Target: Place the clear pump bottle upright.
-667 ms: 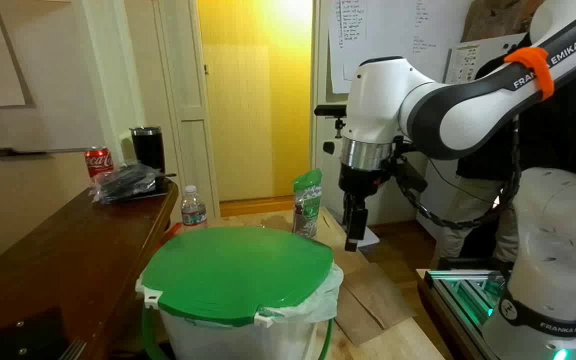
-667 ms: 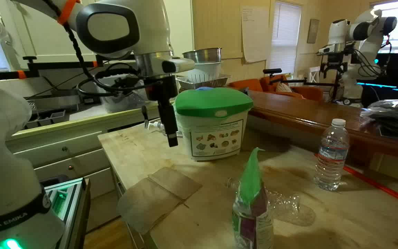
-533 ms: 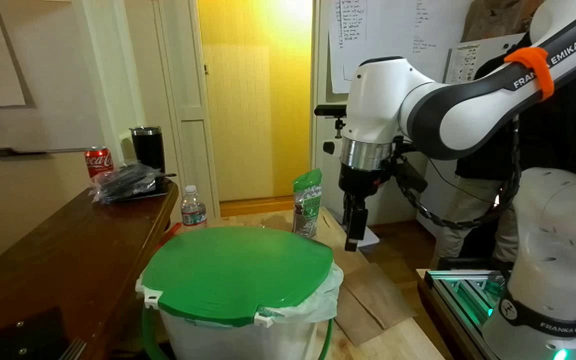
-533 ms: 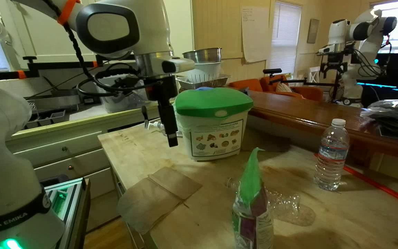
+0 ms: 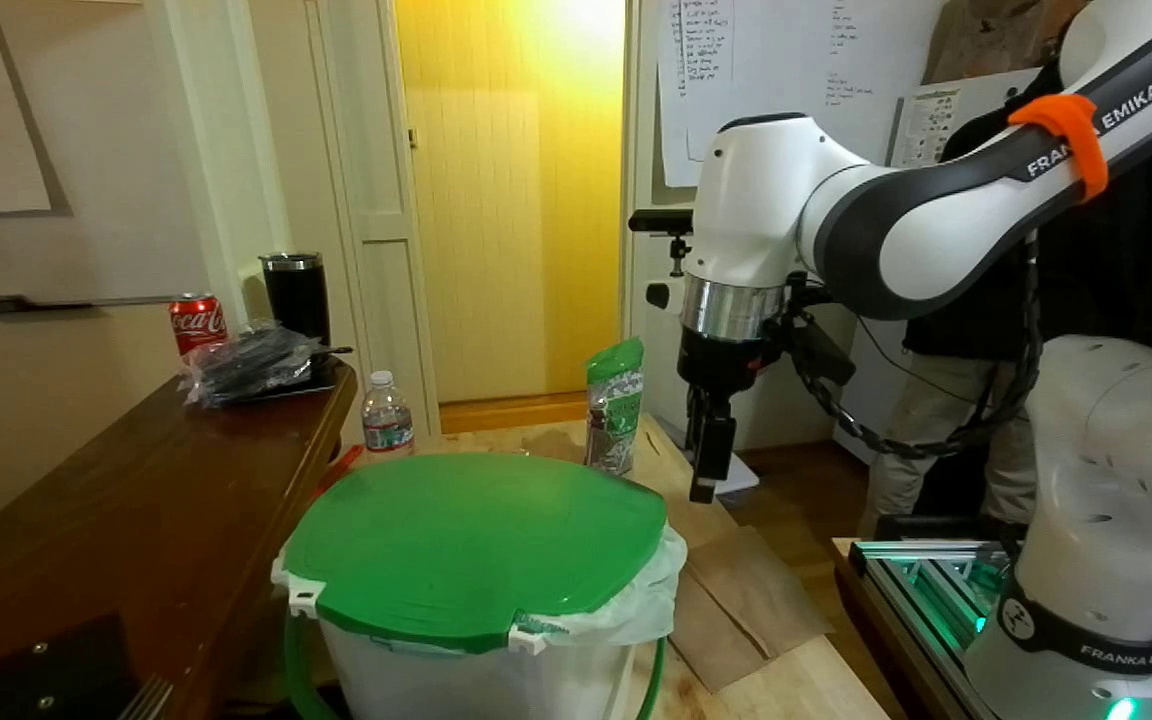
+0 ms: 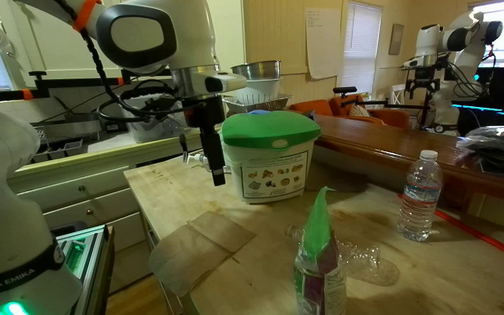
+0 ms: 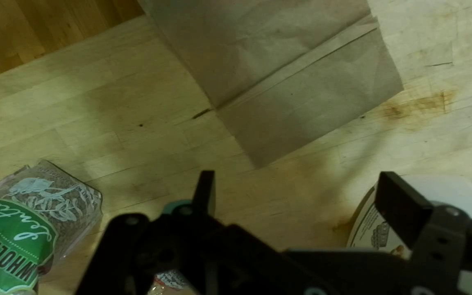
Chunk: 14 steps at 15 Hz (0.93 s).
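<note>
The clear pump bottle shows only in part in an exterior view. Its white pump head points left, and it seems to lie on its side on the wooden table behind the bucket. My gripper and the bucket hide most of its body. It cannot be made out in the wrist view. My gripper hangs pointing down above the table, beside the bucket, in both exterior views. In the wrist view the gripper has its fingers wide apart, with only tabletop between them.
A bucket with a green lid stands beside the gripper. A flat paper bag, an upright lentil bag, a lying clear bottle, an upright water bottle and a red strip are on the table.
My arm, gripper and the table objects have not moved. Only the person standing in the background has shifted slightly.
</note>
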Each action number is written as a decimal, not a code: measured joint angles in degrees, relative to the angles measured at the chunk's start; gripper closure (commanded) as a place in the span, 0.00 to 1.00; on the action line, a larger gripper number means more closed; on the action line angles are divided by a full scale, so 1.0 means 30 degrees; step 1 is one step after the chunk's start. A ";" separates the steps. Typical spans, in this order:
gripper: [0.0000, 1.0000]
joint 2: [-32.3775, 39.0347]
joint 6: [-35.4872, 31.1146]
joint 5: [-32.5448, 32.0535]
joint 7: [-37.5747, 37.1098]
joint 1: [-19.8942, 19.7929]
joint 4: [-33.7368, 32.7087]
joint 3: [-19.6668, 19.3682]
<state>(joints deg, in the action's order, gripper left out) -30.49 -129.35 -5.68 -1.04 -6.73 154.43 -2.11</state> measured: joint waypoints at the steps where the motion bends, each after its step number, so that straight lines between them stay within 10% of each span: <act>1: 0.00 0.0000 0.0000 0.0000 0.0000 0.0000 0.0000 0.0000; 14: 0.00 -0.3451 0.2290 -0.0331 0.6030 0.4465 -0.1678 0.1765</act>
<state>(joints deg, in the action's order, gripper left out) -40.84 -122.48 -6.67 17.05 6.67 149.40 3.18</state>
